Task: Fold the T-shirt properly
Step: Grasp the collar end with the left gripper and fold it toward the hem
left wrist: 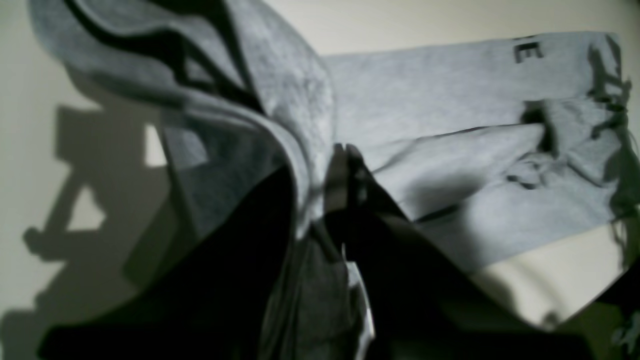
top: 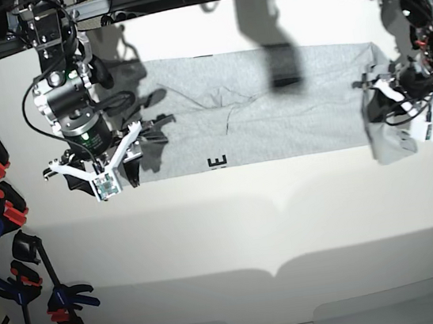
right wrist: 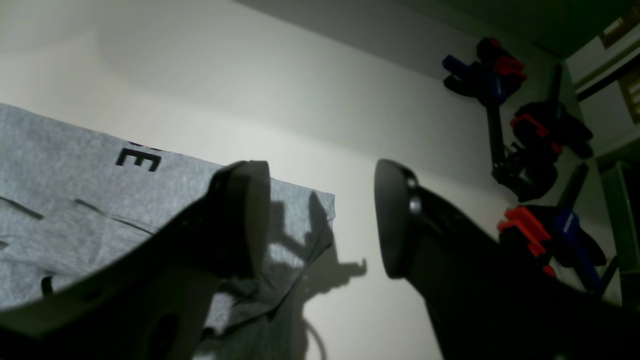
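Left hand (top: 380, 100) gripping T-shirt (top: 273, 106) end; clamps (top: 7, 237) well aside.

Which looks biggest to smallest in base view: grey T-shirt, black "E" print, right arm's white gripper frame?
1. Light heather-grey cotton T-shirt, largest.
2. White frame of the right gripper; it sits nearer the camera, so it's somewhat inflated.
3. Black block "E", smallest.
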Robot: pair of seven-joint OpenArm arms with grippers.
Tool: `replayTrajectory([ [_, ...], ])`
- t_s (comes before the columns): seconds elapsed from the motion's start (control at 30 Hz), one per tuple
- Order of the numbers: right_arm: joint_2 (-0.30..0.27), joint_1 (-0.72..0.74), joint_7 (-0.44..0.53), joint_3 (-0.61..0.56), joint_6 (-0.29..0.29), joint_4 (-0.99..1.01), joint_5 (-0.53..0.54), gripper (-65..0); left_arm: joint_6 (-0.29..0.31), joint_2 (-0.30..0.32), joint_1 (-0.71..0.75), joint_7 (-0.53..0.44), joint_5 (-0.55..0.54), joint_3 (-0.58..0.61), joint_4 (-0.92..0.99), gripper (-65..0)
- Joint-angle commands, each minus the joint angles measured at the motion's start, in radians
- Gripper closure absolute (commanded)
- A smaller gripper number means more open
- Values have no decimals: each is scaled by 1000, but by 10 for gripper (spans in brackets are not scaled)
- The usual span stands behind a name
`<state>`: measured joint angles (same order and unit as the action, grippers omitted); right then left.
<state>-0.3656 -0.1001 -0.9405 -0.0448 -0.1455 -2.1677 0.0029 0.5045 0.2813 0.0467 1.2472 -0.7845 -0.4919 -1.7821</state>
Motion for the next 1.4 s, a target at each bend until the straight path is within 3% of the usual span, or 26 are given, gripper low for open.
replayTrajectory([
  [0.0,-8,14,24,5,10,-19,-4,-313,3,-9,-13,-21,-20,-2,-28,0],
  [0.17,-8,14,24,5,10,-19,-4,-313,4,-92,1,-19,-19,64,-37,0],
  [0.43,-8,14,24,5,10,-19,-4,-313,20,-98,19,-126,111,287,-37,0],
  [0.7,-8,14,19,5,14,-19,-60,-314,-4,-98,20,-132,154,351,-37,0],
  [0.73,-8,14,19,5,14,-19,-65,-314,-4,-99,20,-128,143,353,-37,-26],
  [0.83,-8,14,19,5,15,-19,-79,-314,-4,-99,20,-127,40,353,-37,-311],
  [0.9,-8,14,19,5,16,-19,-79,-314,-4,-98,20,-145,-69,353,-37,-429],
  [1.07,-8,15,21,5,55,-19,-81,-314,-3,-98,19,-171,-283,352,-37,-445],
  [1.17,-8,14,18,5,54,-19,-82,-314,25,-98,19,-171,-290,352,-37,-445],
  [1.37,-9,14,-88,14,44,3,-77,-314,42,-98,19,-171,-290,352,-37,-445],
])
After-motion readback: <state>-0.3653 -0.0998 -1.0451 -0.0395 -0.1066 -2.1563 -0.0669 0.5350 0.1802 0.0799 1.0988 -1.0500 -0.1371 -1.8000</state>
